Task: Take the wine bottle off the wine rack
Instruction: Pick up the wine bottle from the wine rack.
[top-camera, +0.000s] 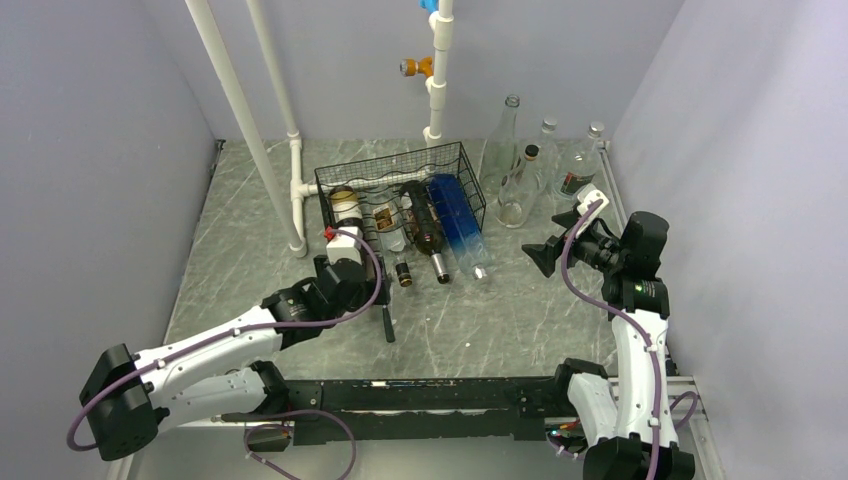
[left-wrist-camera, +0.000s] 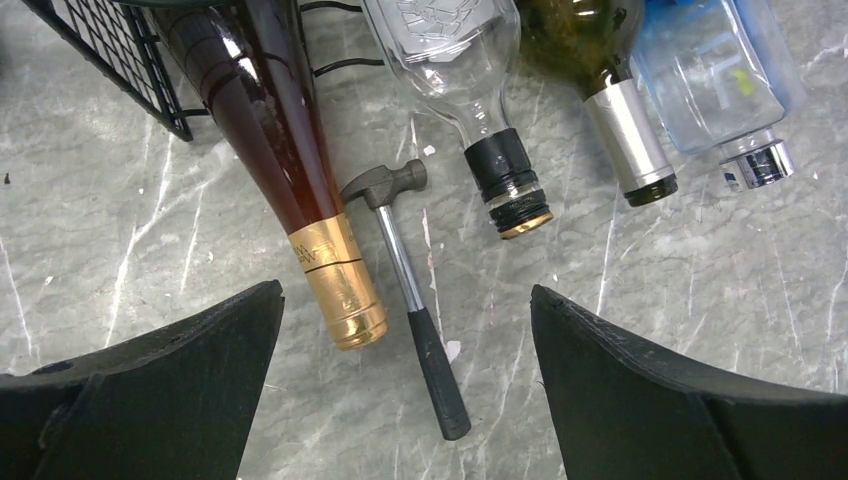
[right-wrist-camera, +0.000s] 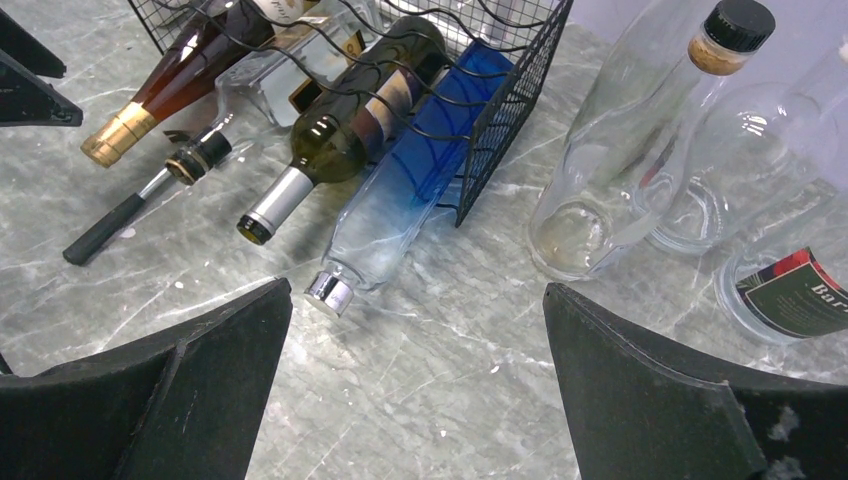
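Checking the left wrist view, I see the left gripper (left-wrist-camera: 405, 292) spread wide and empty above a hammer (left-wrist-camera: 430, 350), which lies just beside the gold-capped bottle (left-wrist-camera: 300, 170). The right gripper (right-wrist-camera: 418, 288) is equally wide and empty. Its camera shows what the left one crops: the green bottle (right-wrist-camera: 330, 135) and blue bottle (right-wrist-camera: 420, 180) lying in the rack (right-wrist-camera: 510, 110), necks poking out, with upright empties (right-wrist-camera: 620, 130) beside it.

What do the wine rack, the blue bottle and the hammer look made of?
The wine rack: thin metal wire, black coated, by its open mesh. The blue bottle: probably glass, see-through, fading from blue to clear, with a shiny silver cap. The hammer: dull grey metal head and shaft; black grip, perhaps rubber.
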